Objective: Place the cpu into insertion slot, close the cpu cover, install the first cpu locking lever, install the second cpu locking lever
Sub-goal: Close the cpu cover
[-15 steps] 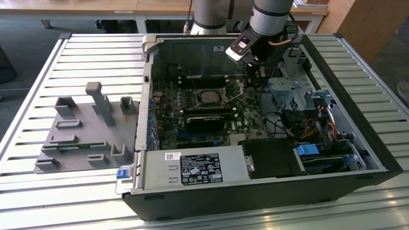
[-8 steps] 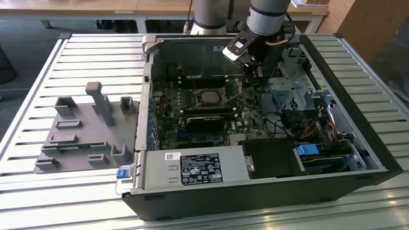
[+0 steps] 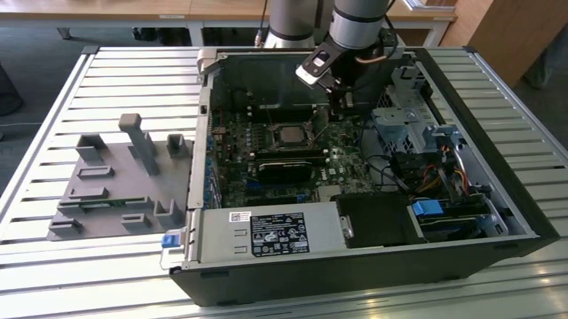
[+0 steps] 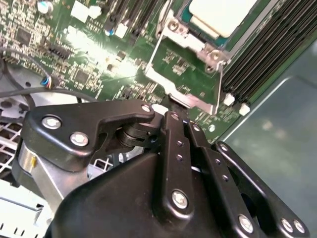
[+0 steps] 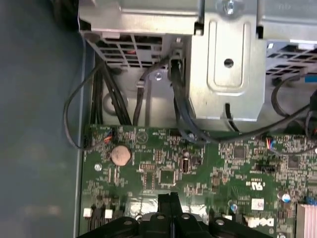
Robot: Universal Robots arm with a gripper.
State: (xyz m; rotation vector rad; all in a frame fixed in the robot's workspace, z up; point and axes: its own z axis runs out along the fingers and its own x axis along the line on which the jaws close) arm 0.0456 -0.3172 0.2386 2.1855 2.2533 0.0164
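The cpu (image 3: 290,135) lies with its silver-grey face up in the insertion slot (image 3: 275,126) on the green board inside the open computer case. In the second wrist view the cpu (image 4: 220,14) sits in its socket. The cpu cover (image 4: 193,99) stands swung open beside it, and green board shows through its window. My gripper (image 3: 336,106) hangs just to the exterior view's right of the socket. Both wrist views show its black fingers pressed together, shut, and the second shows the gripper (image 4: 172,116) (image 5: 171,196) tips right at the cover's free edge. I cannot tell whether they touch it.
A grey fixture (image 3: 116,179) with upright pegs lies on the slatted table at the exterior view's left. In the case are a power supply (image 3: 266,232), a metal drive cage (image 3: 400,126) with cables, and long black memory slots (image 4: 267,54). A coin battery (image 5: 120,155) sits on the board.
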